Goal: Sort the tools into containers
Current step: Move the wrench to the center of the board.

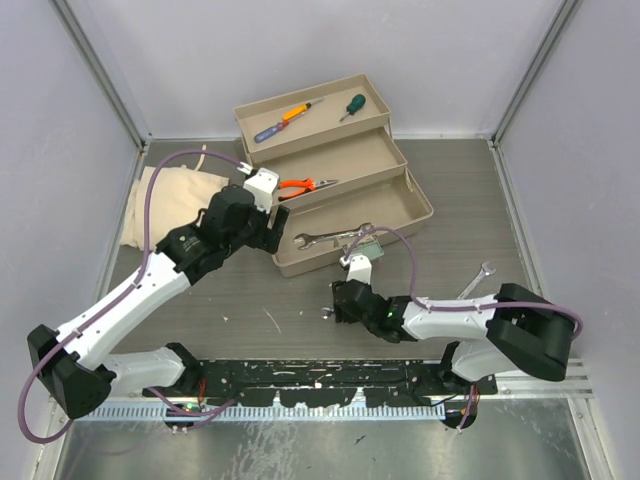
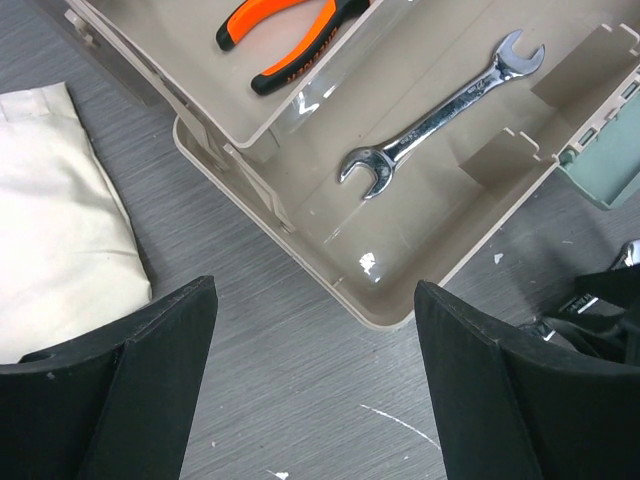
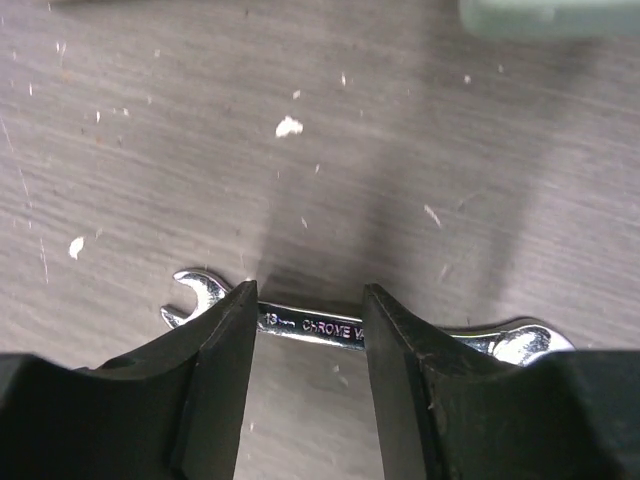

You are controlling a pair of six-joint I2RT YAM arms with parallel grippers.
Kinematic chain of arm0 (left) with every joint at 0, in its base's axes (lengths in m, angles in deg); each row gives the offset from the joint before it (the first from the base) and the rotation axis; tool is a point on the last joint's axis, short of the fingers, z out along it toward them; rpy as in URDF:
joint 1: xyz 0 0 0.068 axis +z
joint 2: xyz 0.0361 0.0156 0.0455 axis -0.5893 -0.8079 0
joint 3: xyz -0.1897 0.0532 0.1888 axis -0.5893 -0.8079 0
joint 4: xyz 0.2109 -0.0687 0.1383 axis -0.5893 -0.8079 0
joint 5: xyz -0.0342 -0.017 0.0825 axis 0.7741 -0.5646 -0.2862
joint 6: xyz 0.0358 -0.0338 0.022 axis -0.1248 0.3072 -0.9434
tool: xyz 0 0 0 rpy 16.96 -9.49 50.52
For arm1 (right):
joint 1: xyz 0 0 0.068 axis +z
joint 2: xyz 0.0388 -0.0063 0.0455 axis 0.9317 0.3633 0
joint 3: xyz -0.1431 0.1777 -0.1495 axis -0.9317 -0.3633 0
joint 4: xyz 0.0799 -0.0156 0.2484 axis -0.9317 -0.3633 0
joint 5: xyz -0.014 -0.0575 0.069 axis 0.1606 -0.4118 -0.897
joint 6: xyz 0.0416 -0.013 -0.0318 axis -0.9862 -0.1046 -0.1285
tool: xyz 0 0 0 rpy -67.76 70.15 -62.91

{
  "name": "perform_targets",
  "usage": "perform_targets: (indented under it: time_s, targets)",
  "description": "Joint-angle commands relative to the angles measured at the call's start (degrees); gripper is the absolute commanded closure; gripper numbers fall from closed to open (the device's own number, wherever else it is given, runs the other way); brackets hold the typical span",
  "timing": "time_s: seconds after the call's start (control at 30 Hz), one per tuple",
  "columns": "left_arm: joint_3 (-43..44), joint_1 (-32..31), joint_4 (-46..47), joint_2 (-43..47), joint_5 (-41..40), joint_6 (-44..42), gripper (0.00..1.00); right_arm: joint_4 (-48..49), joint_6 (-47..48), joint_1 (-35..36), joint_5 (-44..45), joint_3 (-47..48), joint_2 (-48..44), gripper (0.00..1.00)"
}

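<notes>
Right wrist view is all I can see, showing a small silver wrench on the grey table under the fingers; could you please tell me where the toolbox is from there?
Observer: The tan stepped plastic toolbox sits just beyond the right gripper, with its lowest tray nearest to it.
Operator: Thank you. Is anything lying in that tray?
Observer: Yes, one larger silver open-end wrench lies in it.
Operator: Are any other wrenches out on the table?
Observer: One more silver wrench lies on the table to the right of that gripper, beside the right arm.
</notes>
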Motion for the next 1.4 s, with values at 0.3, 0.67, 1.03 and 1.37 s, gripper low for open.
perform_targets:
  time_s: [0.3, 0.67, 1.03, 1.37]
  targets:
    - [0.5, 0.2, 0.8, -0.3, -0.2, 2.2, 0.19, -29.9, -10.1, 0.7, 7.4, 7.3, -13.6, 0.34]
    - [0.3, 0.3, -0.8, 0.1, -0.5, 1.9, 0.19, -36.5, -22.3, 0.1, 9.0, 7.7, -11.7, 0.29]
    - [-1.2, 0.3, -2.8, 1.4, -0.2, 6.2, 0.17, -27.7, -12.5, -6.6, 0.1, 4.2, -14.8, 0.28]
    - [-0.5, 0.3, -5.1, 2.1, -3.8, 11.6, 0.03, -25.9, -12.6, -7.9, -3.9, 3.6, -12.0, 0.28]
